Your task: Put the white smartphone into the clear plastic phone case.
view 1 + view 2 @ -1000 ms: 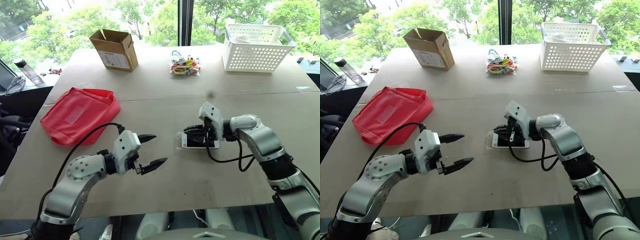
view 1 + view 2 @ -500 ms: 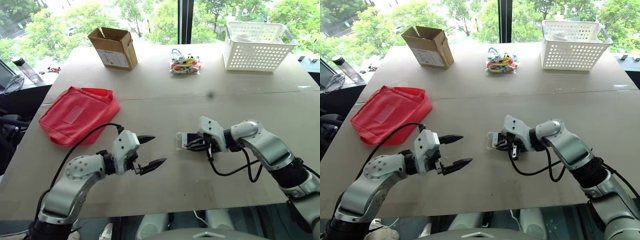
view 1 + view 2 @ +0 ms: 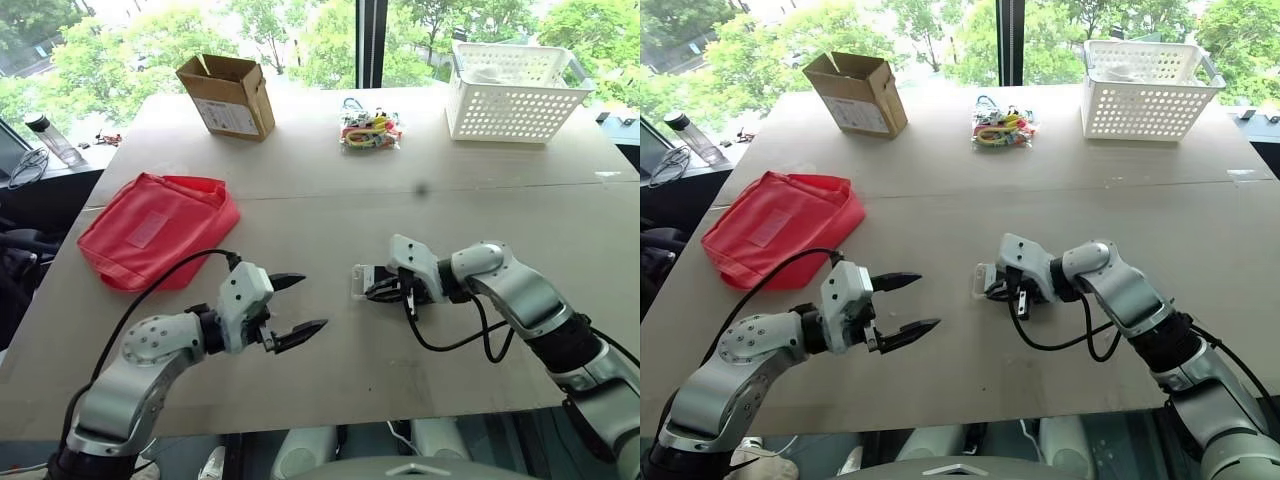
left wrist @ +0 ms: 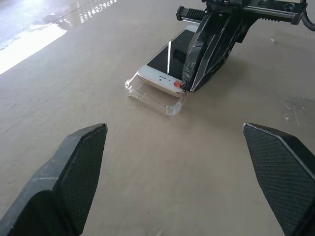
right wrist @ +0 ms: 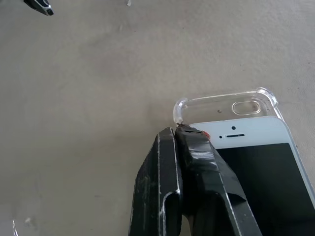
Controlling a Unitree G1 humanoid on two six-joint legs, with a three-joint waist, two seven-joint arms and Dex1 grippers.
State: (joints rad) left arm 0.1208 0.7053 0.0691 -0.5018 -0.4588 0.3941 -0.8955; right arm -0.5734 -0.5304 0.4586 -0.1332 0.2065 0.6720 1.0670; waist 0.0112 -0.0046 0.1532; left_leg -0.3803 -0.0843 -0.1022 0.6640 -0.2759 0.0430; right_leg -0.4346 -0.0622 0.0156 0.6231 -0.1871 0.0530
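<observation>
The white smartphone [image 5: 256, 147] lies screen up on the clear plastic phone case [image 5: 221, 105], near the middle of the table. One end of the case sticks out beyond the phone's top edge. My right gripper [image 3: 378, 291] is shut, with nothing between its fingers, and its tips rest at the phone's corner by the case rim [image 4: 157, 101]. The left gripper [image 3: 300, 305] hovers open to the left of the phone, apart from it, fingers [image 4: 74, 167] pointing toward it.
A red pouch [image 3: 155, 228] lies at the left. At the back stand a cardboard box [image 3: 228, 96], a bag of colourful items [image 3: 370, 131] and a white perforated basket [image 3: 515, 92]. The table's near edge runs just below both arms.
My right gripper has dropped lower and tilted down onto the phone's near corner. The left arm has stayed in place.
</observation>
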